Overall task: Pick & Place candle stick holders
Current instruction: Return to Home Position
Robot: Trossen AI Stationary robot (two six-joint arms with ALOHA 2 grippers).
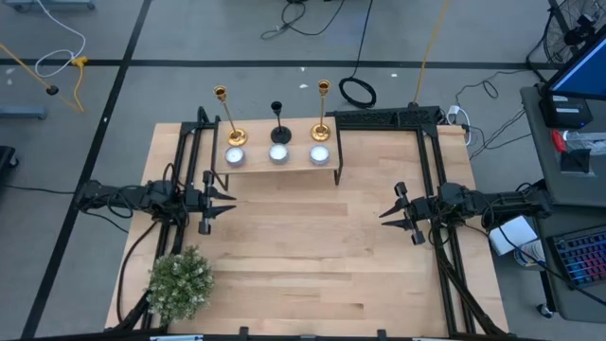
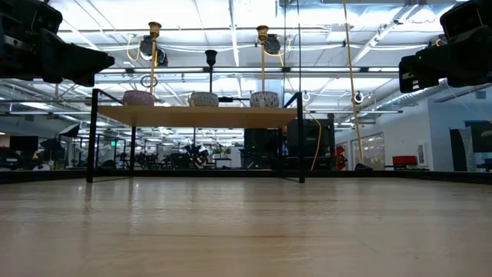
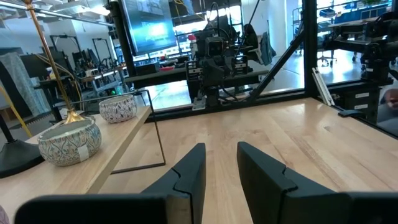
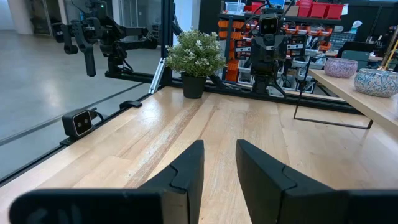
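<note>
Three candle stick holders stand by their round bases on a small wooden shelf (image 1: 279,169) at the table's far middle. They are a gold one at the left (image 1: 228,118), a shorter black one in the middle (image 1: 279,123) and a gold one at the right (image 1: 322,114). The low view also shows the left gold holder (image 2: 154,58), the black holder (image 2: 210,73) and the right gold holder (image 2: 262,58). My left gripper (image 1: 222,202) is open and empty, near the shelf's left end. My right gripper (image 1: 390,213) is open and empty at the table's right.
Three small patterned candle cups (image 1: 278,153) sit on the shelf in front of the holders. A bushy green plant (image 1: 180,282) stands at the near left corner. Black frame rails (image 1: 431,170) run along the table's sides. Bare wood (image 1: 312,246) lies between the grippers.
</note>
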